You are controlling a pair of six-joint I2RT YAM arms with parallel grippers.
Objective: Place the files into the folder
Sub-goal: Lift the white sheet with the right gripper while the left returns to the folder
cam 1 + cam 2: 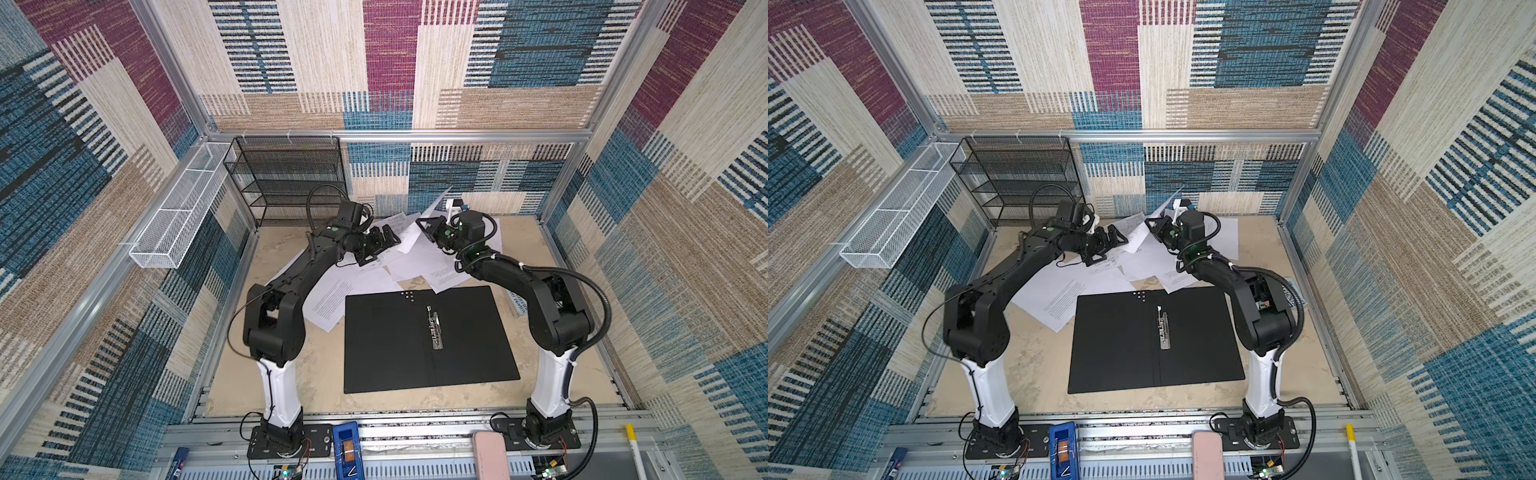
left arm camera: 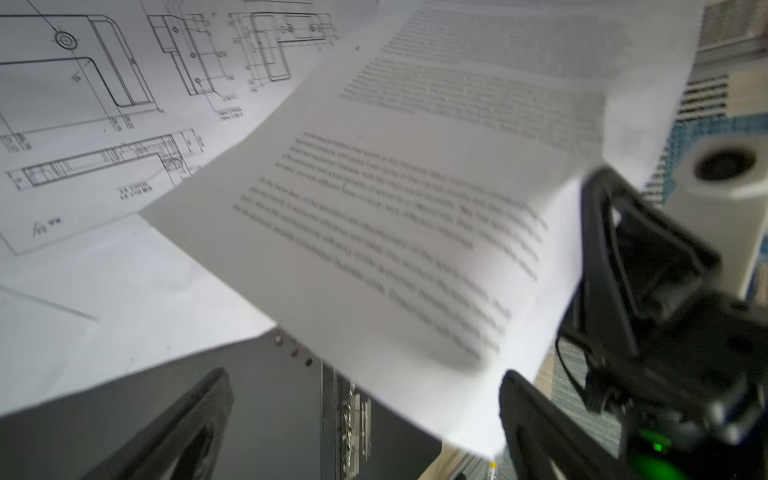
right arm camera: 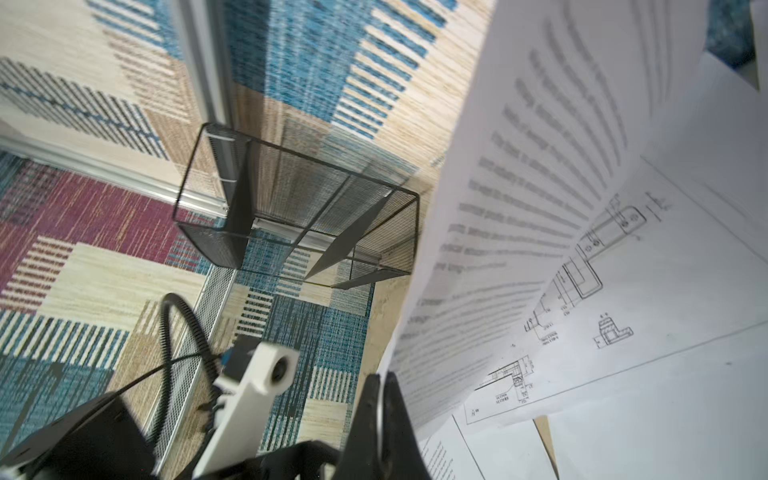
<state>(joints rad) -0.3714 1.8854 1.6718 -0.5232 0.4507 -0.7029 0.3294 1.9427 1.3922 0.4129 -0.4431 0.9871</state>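
Folder: the flat folder, showing its black inside, lies opened flat on the beige tabletop. Its metal spine clip lies along the middle fold.
Files: the loose white paper files lie in an overlapping heap on the tabletop just beyond the folder's far edge. One printed page spreads past the folder's far-left corner.
Text sheet: one white text sheet with blurred printed paragraphs is raised off the heap beyond the folder's far edge. It curves and stands steeply tilted.
Drawing sheet: a white drawing sheet with black technical line drawings lies flat in the heap beyond the folder's far edge, partly under the raised sheet.
Right gripper: the black right gripper is clamped tight on one edge of the text sheet, above the heap beyond the folder.
Left gripper: the black left gripper has its jaws spread wide and holds nothing. It hangs over the heap beyond the folder's far-left part, just beside the text sheet; contact cannot be told.
Shelf rack: a black wire-mesh shelf rack stands well beyond the folder's far-left corner, against the back wall.
Basket: a long white wire-mesh basket hangs on the side wall, well left of the folder.
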